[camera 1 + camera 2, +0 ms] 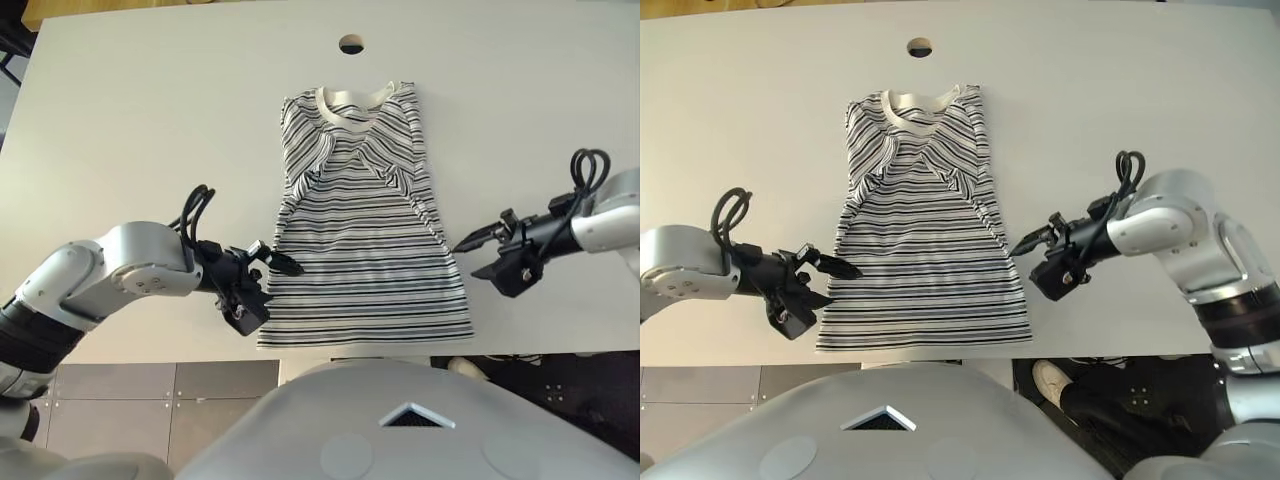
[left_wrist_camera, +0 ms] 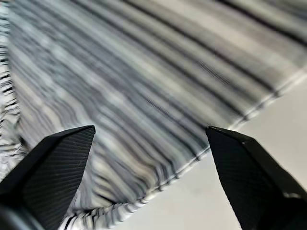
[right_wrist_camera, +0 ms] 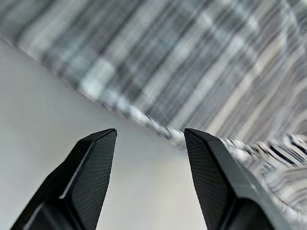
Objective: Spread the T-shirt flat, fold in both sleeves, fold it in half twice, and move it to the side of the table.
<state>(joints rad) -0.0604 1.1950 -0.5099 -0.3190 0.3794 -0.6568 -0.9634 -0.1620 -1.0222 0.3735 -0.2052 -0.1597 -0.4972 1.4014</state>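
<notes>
Two claws out, left spread wide, right half open, nothing pinched. Got the left claw (image 1: 287,264) moving at about 8 o'clock of the T-shirt (image 1: 365,230), tips right over the left side edge, a bit above the hem. Up close from the wrist camera, fingers (image 2: 57,167) straddling that striped edge. Can't tell if touching cloth or just hovering. Similar deal with the right claw (image 1: 466,250) at about 4 o'clock: tips just beside the right edge, one right at it, the other out over the desk.

Striped T-shirt lying mid-desk, cream collar (image 1: 355,98) toward 12 o'clock, hem toward 6, both sleeves folded in over the chest, lower half flat. Pale desk (image 1: 150,120) underneath, with a round cable hole (image 1: 351,44) just past the collar at 12. Grey floor tiles (image 1: 150,395) below the near edge, around 7 o'clock.
</notes>
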